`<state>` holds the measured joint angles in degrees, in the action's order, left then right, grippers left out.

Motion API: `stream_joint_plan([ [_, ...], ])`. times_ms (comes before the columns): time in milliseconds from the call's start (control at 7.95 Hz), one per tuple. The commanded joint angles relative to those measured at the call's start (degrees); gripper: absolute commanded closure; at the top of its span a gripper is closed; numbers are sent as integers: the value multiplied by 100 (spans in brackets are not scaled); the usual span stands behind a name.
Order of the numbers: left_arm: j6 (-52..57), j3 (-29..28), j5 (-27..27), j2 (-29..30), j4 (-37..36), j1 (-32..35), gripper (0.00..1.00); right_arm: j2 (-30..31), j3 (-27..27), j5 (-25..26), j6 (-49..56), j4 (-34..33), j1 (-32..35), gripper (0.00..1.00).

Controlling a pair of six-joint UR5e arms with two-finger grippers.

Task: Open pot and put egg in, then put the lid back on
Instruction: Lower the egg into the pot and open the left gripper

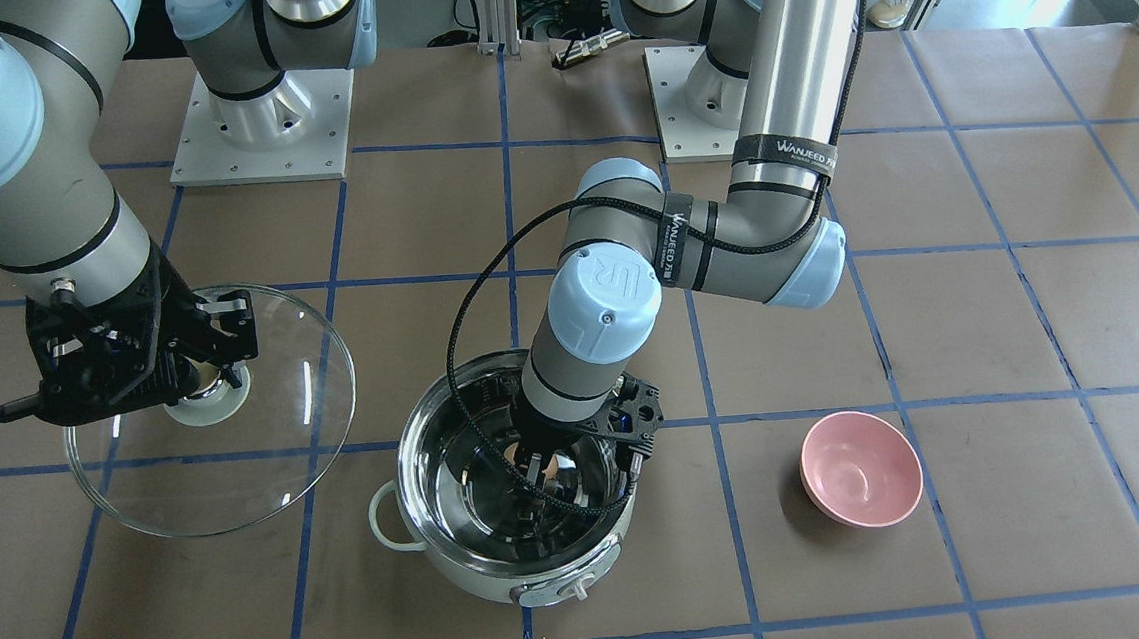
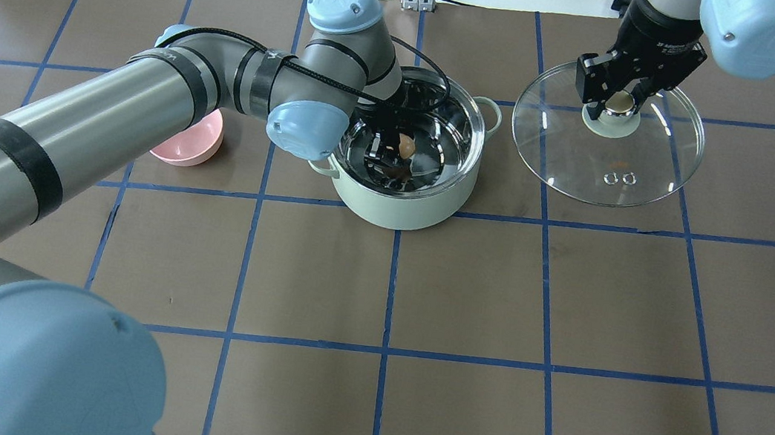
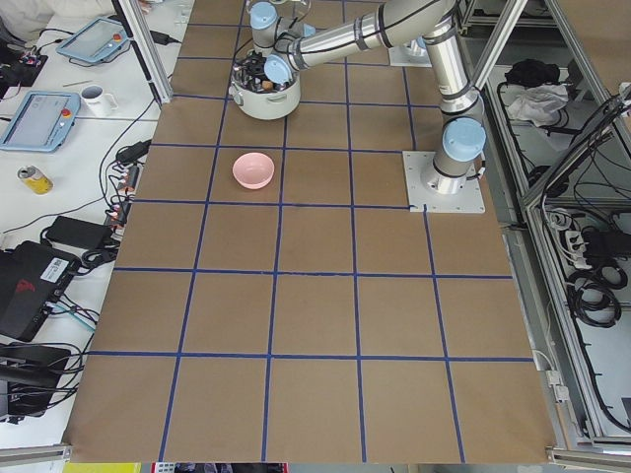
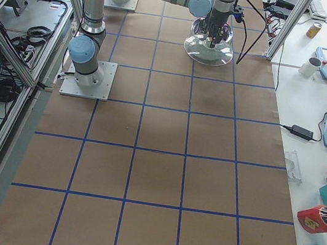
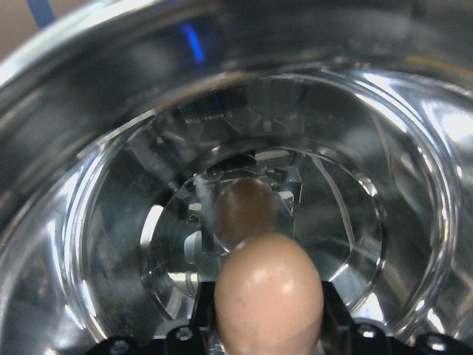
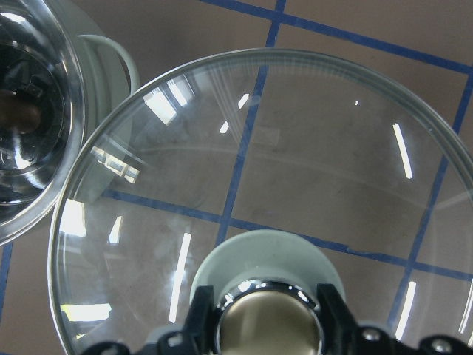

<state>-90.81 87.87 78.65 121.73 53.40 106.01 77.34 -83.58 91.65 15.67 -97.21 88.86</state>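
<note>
brown table (image 2: 467,295), blue tape grid (image 2: 392,278), left gripper (image 5: 267,325) gripping egg (image 2: 406,146) in pot (image 2: 396,207), right gripper (image 2: 621,102) gripping lid (image 2: 604,164)

My left gripper (image 1: 538,472) is filling the open mouth of the pot (image 2: 400,208), pinching the egg (image 5: 267,296) above the steel floor, with its wrist and cable crowding the rim. My right gripper (image 2: 621,102) is gripping the lid (image 2: 605,156) by its knob off to one side, clear of the mouth. A pink bowl (image 2: 188,139) is sitting near the pot's other side.
</note>
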Motion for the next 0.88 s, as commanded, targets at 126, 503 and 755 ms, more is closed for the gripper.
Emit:
stream_joint_plan([
  [126, -59, 2, -34, -9, -14, -1, 0, 0, 0, -15, -3, 0, 0, 100],
  [503, -68, -25, -43, -88, -14, -1, 0, 0, 0, -33, -29, 0, 0, 100],
  [755, 54, -77, -43, -237, -14, -1, 0, -9, 0, -77, -91, 0, 0, 100],
])
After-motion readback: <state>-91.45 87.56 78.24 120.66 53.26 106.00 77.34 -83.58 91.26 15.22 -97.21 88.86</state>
